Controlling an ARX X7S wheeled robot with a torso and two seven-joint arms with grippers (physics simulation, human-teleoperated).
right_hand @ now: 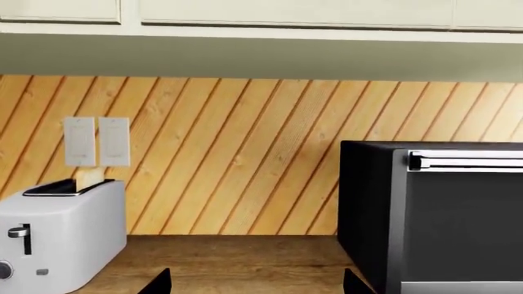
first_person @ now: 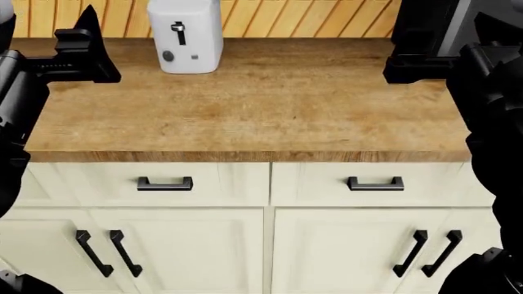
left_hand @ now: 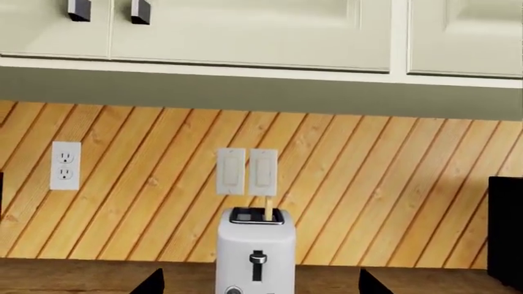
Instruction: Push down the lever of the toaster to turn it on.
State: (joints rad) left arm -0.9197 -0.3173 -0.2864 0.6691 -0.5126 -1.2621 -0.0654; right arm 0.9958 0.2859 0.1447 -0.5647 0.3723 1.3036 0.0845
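The white toaster (left_hand: 256, 245) stands at the back of the wooden counter against the slatted wall. Its black lever (left_hand: 257, 259) sits high in its slot, above the round grey knob (left_hand: 234, 290). A slice of bread (left_hand: 269, 208) sticks up from one top slot. In the head view the toaster (first_person: 185, 37) and its lever (first_person: 177, 27) are at the back left. My left gripper (left_hand: 259, 285) is open and empty, facing the toaster's front from a distance, left of it in the head view (first_person: 82, 49). My right gripper (right_hand: 255, 283) is open and empty, far right (first_person: 417, 61). The right wrist view shows the toaster (right_hand: 57, 245) and lever (right_hand: 18, 232).
A black-and-silver microwave (right_hand: 441, 214) stands at the back right of the counter (first_person: 270, 98). A wall outlet (left_hand: 65, 165) and two switches (left_hand: 247, 171) are on the wall. Upper cabinets (left_hand: 245, 30) hang above. Drawers and doors (first_person: 163, 184) are below the counter edge.
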